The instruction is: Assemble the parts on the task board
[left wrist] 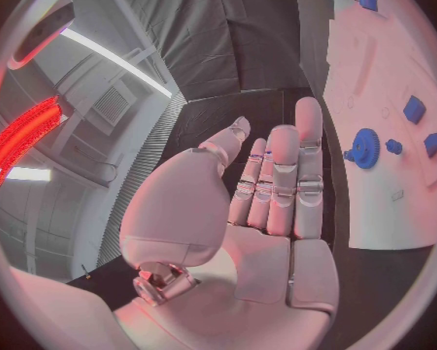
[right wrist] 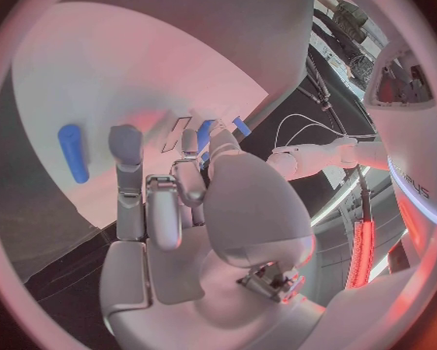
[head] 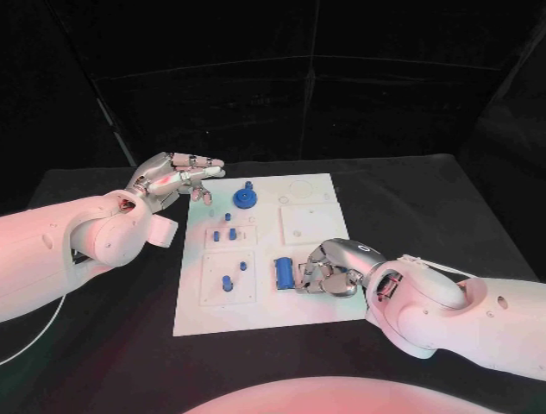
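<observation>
The white task board (head: 310, 306) lies in the middle of the black table. A blue gear (head: 244, 202) stands near its far end, also seen as the blue gear (left wrist: 365, 148). Several small blue pieces (head: 229, 233) sit in the board's left recesses. A longer blue block (head: 283, 273) lies on the board's near half, just left of my right hand (head: 329, 269). In the right wrist view that blue block (right wrist: 71, 152) lies apart from the fingers (right wrist: 127, 148), which hold nothing. My left hand (head: 173, 179) hovers at the board's far left corner, fingers straight and empty (left wrist: 277, 187).
The black table (head: 447, 198) stretches around the board on all sides. One square white recessed plate lies in the board's right half. A thin cable (head: 24, 345) trails under my left arm at the table's left.
</observation>
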Controlling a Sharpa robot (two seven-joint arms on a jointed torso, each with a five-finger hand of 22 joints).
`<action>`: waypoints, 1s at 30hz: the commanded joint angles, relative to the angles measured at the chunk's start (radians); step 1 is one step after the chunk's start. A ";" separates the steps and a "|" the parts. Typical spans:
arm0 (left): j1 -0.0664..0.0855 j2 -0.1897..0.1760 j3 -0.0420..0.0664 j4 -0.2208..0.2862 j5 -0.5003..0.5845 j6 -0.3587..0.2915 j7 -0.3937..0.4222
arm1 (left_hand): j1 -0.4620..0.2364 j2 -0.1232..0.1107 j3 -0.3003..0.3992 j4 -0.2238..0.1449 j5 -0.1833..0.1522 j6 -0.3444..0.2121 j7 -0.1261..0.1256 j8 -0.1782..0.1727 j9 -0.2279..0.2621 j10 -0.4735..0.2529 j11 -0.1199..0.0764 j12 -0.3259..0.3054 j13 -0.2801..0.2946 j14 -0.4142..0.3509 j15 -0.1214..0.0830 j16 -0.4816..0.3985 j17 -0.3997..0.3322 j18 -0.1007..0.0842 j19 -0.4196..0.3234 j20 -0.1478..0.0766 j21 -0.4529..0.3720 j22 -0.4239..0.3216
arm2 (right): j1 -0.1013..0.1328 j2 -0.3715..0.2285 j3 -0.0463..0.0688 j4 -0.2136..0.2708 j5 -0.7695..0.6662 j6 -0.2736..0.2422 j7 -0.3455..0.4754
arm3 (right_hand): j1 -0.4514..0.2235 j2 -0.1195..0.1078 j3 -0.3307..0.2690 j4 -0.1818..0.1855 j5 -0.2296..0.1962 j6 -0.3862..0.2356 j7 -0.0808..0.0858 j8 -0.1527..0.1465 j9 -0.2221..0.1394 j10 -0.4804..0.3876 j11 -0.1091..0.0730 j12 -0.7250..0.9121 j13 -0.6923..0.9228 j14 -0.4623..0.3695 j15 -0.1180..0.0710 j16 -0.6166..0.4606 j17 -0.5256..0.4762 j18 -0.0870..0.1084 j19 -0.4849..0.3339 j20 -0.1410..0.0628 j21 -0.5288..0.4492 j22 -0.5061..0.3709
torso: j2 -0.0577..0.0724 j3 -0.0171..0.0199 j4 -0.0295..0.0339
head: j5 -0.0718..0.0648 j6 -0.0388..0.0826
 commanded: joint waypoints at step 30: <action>0.001 -0.005 0.000 0.013 0.003 0.003 0.008 | 0.004 0.010 -0.005 -0.001 -0.003 -0.007 -0.003 0.003 0.000 -0.006 0.000 0.005 0.001 -0.007 -0.001 0.005 -0.002 0.020 0.004 0.005 -0.005 -0.002 | 0.041 -0.237 0.001 0.028 -0.025 -0.015 -0.002 | -0.056 -0.005 -0.037 0.060 0.103 -0.017 0.028 -0.090 -0.028 -0.039 0.025 -0.059 -0.050 0.085 0.019 -0.002 0.165 -0.014 -0.008 0.015 -0.007 -0.013 | -0.005 -0.0040 -0.0030 | -0.042 0.005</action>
